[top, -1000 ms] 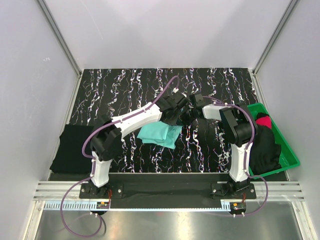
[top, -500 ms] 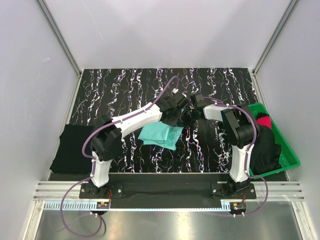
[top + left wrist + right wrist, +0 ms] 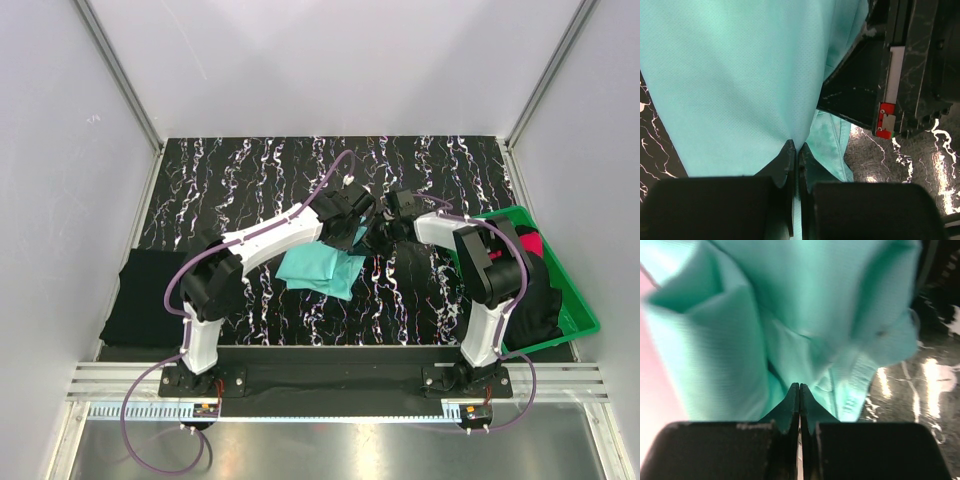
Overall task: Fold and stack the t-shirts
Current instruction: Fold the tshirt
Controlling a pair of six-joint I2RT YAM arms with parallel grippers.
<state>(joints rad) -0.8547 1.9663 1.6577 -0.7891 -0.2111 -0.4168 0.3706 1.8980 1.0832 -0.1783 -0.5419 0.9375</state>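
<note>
Top external view: both gripper tips are dark against the black marbled mat [image 3: 250,180] and crowd together, so their jaws cannot be read from here. The left gripper [image 3: 354,233] and right gripper [image 3: 378,236] meet just beside each other over the far right corner of the turquoise t-shirt [image 3: 318,268]. The shirt lies bunched near the middle of the mat, and that corner is partly hidden under the left wrist. Bare mat spreads on the far side and to the left. A black t-shirt [image 3: 145,295] lies at the mat's left edge, well apart from the arms. The green tray [image 3: 578,305] sits at the right edge. It holds a second black t-shirt [image 3: 538,300], partly behind the right arm, and a red-pink t-shirt [image 3: 530,243] at its far end.

Left wrist view: the fingers are pressed together with a fold of turquoise cloth pinched between their tips. The cloth fills the upper left and cuts off at the frame. The right gripper's black body stands close on the right, with mat below it.

Right wrist view: the jaws are closed tight, and their tips meet in crumpled turquoise folds that look nipped between them. The cloth is blurred. A pink smear at the left edge is too blurred to identify. Glossy mat shows on the right.
</note>
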